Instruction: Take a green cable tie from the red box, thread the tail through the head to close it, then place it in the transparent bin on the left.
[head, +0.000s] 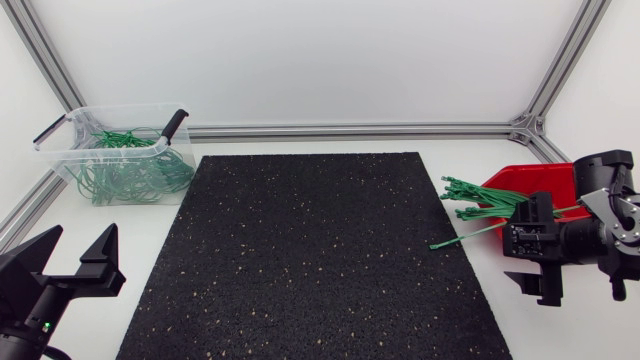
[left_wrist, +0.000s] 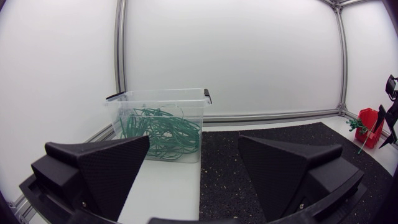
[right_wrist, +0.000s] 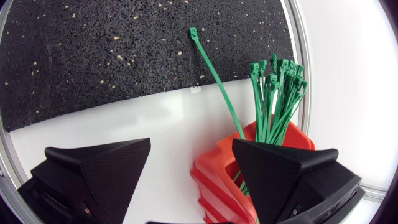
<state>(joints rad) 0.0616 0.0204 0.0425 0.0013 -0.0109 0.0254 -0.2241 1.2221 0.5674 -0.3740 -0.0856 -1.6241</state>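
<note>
- The black mat (head: 310, 255) fills the middle as the work surface.
- The transparent bin (head: 100, 149) sits far left and holds closed ties.
- The red box (head: 545, 178) sits right, fanning its ties toward the mat.
- The right gripper (right_wrist: 191, 149) hangs over the box, wide open and empty.
- The left gripper (left_wrist: 194, 146) waits near left, also wide open and empty.
- One cable tie (right_wrist: 216, 81) juts from the box onto the mat, probably the easiest pick.

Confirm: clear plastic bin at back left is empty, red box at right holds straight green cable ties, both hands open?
No. The clear plastic bin is not empty: the left wrist view shows looped green cable ties in it. The rest holds: red box with straight green cable ties, left hand and right hand open.
</note>
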